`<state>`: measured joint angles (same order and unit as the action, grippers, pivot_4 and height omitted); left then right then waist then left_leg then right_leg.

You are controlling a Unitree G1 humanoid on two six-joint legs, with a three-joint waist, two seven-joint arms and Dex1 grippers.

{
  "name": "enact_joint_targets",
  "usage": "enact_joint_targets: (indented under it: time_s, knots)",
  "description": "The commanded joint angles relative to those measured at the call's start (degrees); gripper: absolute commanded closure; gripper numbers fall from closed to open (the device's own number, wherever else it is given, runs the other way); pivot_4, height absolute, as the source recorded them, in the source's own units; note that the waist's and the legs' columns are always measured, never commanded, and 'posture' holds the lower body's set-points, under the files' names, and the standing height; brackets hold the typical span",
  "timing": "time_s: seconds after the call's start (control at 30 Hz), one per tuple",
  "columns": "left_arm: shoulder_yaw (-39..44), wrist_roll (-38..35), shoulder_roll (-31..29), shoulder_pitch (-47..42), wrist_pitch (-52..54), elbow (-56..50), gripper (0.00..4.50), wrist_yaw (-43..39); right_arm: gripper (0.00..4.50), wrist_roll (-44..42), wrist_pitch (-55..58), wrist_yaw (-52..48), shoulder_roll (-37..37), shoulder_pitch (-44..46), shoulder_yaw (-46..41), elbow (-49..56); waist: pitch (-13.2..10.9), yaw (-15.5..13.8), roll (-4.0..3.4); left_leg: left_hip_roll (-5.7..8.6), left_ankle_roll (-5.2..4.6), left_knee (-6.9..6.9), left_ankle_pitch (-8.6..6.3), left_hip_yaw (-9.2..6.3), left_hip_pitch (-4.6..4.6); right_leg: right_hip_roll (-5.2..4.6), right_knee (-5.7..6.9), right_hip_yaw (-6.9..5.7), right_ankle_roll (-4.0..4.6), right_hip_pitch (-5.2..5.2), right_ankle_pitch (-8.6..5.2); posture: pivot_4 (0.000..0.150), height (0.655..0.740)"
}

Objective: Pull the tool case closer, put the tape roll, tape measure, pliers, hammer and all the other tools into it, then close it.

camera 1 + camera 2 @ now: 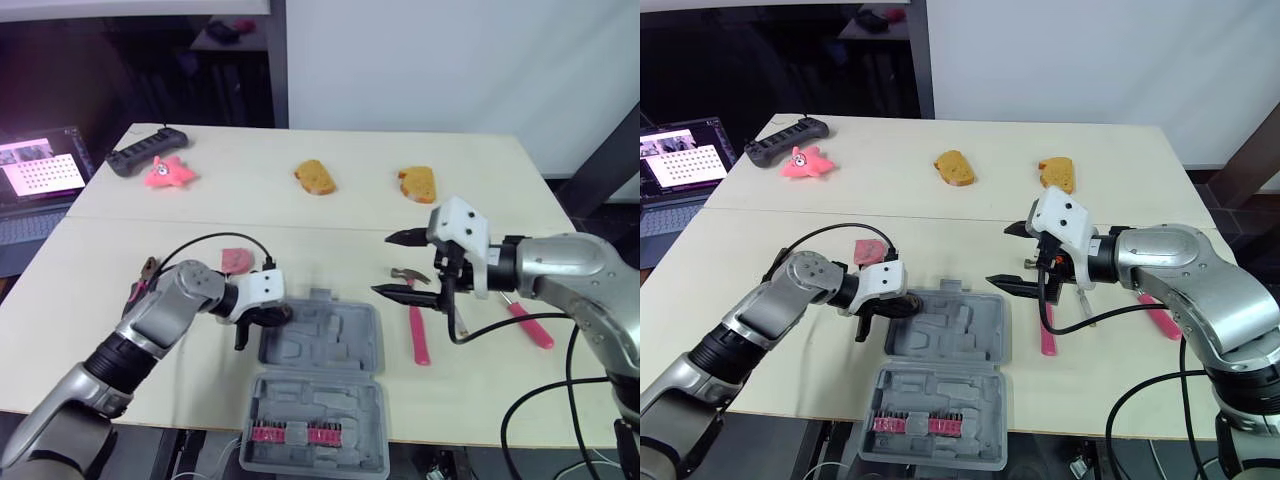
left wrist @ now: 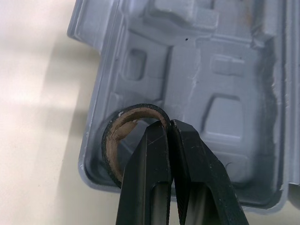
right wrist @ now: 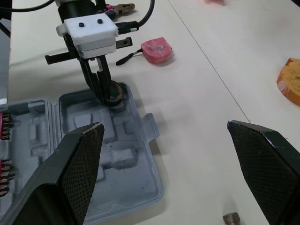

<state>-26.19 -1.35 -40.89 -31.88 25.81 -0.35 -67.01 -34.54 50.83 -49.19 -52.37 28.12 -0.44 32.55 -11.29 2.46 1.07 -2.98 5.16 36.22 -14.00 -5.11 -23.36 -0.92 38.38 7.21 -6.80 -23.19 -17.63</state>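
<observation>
The two head cameras look forward and down over the table (image 1: 300, 215) from well back, and both take in the whole tool case (image 1: 330, 340). The left wrist camera sits very near, looking along its clamped fingers (image 2: 150, 178) at the tape roll (image 2: 133, 122) at their tips and the case corner beyond. The right wrist camera looks between its wide-spread fingers (image 3: 77, 168), from farther off, at the same case and the left gripper (image 3: 107, 96).

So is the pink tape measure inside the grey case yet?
No, the tape measure lies on the table, outside the tool case.
</observation>
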Motion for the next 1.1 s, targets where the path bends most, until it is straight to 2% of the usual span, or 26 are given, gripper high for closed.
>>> enact_joint_targets:
  time_s: [0.03, 0.47, 0.6, 0.63, 0.67, 0.77, 0.8, 1.1]
  knots:
    - [0.23, 1.6, 0.02, 0.19, -2.0, 0.25, 4.45, 0.29, 0.0, -0.32, -0.83, 0.27, -0.47, 0.74, -1.58, 1.64, 0.0, 0.0, 0.0, 0.0, 0.0, 0.0, 0.0, 0.0, 0.0, 0.0, 0.0, 0.0, 0.0, 0.0, 0.0, 0.15, 0.7377]
    - [0.55, 4.54, 2.36, -0.95, -5.78, 4.02, 4.45, 0.51, 0.0, 0.12, -1.21, 0.29, -1.04, 1.34, -1.48, 1.05, 0.01, 0.0, -0.02, 0.0, 0.0, 0.01, 0.0, 0.0, 0.0, 0.0, 0.01, 0.0, 0.0, 0.01, 0.0, 0.15, 0.7377]
    - [1.34, 2.89, 3.04, -0.83, -3.58, 3.24, 4.45, -0.72, 0.0, 0.17, -1.33, 0.47, -1.02, 0.91, -1.53, 1.17, 0.01, 0.06, -0.02, 0.0, 0.0, 0.01, 0.0, 0.0, 0.01, 0.0, 0.02, 0.0, 0.0, 0.01, 0.0, 0.15, 0.7377]
    - [1.63, 2.62, 3.28, -0.88, -3.0, 3.07, 3.74, -0.65, 0.0, 0.2, -1.39, 0.46, -1.03, 0.85, -1.53, 1.14, 0.01, 0.04, -0.02, 0.0, 0.0, 0.01, 0.0, 0.0, 0.01, 0.01, 0.02, 0.0, 0.0, 0.01, 0.0, 0.15, 0.7377]
    - [1.89, 2.43, 3.37, -1.09, -2.47, 2.98, 3.38, -0.75, 0.0, 0.24, -1.47, 0.45, -1.03, 0.8, -1.49, 1.11, 0.01, 0.04, -0.02, 0.0, 0.0, 0.01, 0.0, 0.0, 0.01, 0.0, 0.02, 0.0, 0.0, 0.01, 0.0, 0.15, 0.7377]
    - [2.9, 1.87, 2.78, -1.99, -1.22, 2.33, 1.83, -1.71, 0.0, 0.24, -1.66, 0.33, -0.98, 0.74, -1.42, 0.92, 0.01, 0.02, -0.02, 0.0, 0.0, 0.01, 0.0, 0.0, 0.01, 0.0, 0.02, 0.0, 0.0, 0.01, 0.0, 0.15, 0.7377]
    - [3.45, 1.44, 2.56, -2.22, -0.73, 1.99, 1.44, -2.0, 0.0, 0.25, -1.7, 0.29, -0.94, 0.73, -1.39, 0.89, 0.01, 0.0, -0.02, 0.0, 0.0, 0.01, 0.0, 0.0, 0.01, 0.0, 0.02, 0.0, 0.0, 0.01, 0.0, 0.15, 0.7377]
    - [10.3, -4.85, -1.08, -0.9, 3.74, -3.08, 1.44, -3.58, 0.0, 0.86, -2.35, 0.25, -0.55, 0.53, -0.64, 0.45, 0.01, 0.15, -0.02, 0.0, 0.0, 0.0, 0.0, 0.0, 0.01, -0.01, 0.03, -0.01, 0.0, 0.0, 0.0, 0.15, 0.7377]
